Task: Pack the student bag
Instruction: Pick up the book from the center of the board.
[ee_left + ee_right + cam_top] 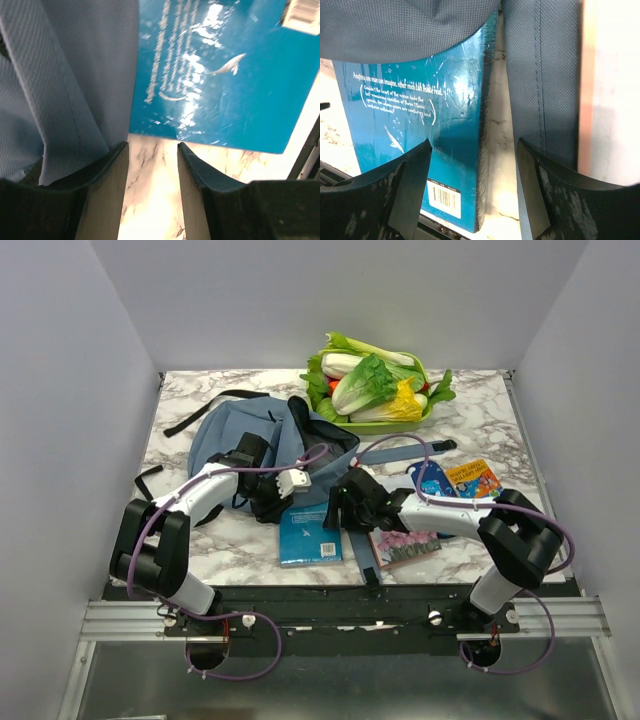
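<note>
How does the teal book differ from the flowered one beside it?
The teal book is blue-green, back cover up, its far edge under the student bag; the flowered book is pink-patterned, further right, partly hidden by the right arm. Both lie flat on the table.

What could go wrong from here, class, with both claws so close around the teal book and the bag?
1. The open right claw straddles one edge of the teal book, with a bag strap alongside; closing might pinch the strap too.
2. Fabric of the student bag drapes over the book's far end, so lifting the book may drag the bag.
3. The open left claw sits very near the right one; they could collide.
</note>
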Robot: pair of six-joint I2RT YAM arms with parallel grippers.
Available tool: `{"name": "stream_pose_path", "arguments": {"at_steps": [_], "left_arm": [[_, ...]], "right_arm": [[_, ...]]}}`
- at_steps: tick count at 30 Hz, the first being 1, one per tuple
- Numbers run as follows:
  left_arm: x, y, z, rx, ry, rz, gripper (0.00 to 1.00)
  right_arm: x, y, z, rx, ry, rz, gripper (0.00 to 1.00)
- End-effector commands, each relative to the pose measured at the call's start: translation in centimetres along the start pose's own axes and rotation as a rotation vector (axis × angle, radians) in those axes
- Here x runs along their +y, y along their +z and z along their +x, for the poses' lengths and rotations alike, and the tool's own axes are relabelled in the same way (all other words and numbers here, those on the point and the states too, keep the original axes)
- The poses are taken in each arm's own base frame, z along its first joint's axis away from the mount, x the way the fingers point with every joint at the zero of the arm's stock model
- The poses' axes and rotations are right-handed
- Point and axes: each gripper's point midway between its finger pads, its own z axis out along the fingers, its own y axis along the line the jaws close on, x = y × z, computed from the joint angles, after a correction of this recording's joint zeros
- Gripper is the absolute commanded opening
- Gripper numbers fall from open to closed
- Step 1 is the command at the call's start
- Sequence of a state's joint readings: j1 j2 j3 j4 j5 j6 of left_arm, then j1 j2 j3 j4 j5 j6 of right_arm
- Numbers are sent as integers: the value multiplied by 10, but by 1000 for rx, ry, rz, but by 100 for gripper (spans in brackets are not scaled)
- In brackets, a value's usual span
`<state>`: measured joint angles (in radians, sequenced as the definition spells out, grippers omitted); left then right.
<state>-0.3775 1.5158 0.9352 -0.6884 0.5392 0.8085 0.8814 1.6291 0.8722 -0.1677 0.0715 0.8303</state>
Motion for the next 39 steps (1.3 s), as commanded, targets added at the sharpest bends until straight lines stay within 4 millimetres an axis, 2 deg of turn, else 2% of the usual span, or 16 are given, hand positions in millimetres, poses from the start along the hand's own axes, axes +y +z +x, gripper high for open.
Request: {"name": "stream_pose_path", "arguments": {"at_steps": [1,7,9,12,15,17,19,21,22,24,27,30,33,34,37,39], "left_arm": [[18,-10,16,49,25,-59,52],[35,2,37,128,11,-119,49],[33,5,50,161,35,-125,49],[36,6,57,170,65,-165,49],[38,13,54,149,66,-182,49],[40,21,46,135,90,-194,49],[43,26,47,157,109,-217,47],[45,27,45,164,120,-224,45],[45,25,43,157,120,-228,44],[45,22,38,140,124,-234,44],[39,24,26,114,159,-221,45],[35,31,16,104,141,-191,46],[22,39,-1,76,145,-152,46],[17,41,-7,62,152,-139,46],[10,44,-21,15,114,-108,45],[5,45,-29,-20,100,-79,44]], "right_arm": [[0,16,-4,4,-24,2,78],[11,27,-18,-1,-9,-18,77],[15,29,-22,-3,-8,-30,77],[19,32,-23,1,-1,-43,77],[15,41,-14,26,20,-39,77],[15,49,0,72,45,-62,76],[13,52,11,107,68,-84,75],[19,53,9,104,105,-136,74],[26,52,8,106,113,-188,74],[25,47,3,100,142,-219,74],[35,39,-1,114,174,-300,73],[59,26,-7,140,196,-438,73],[82,11,-15,153,194,-553,71],[93,-2,-20,137,184,-626,70],[111,-25,-32,96,174,-752,70],[116,-34,-33,102,177,-796,70]]}}
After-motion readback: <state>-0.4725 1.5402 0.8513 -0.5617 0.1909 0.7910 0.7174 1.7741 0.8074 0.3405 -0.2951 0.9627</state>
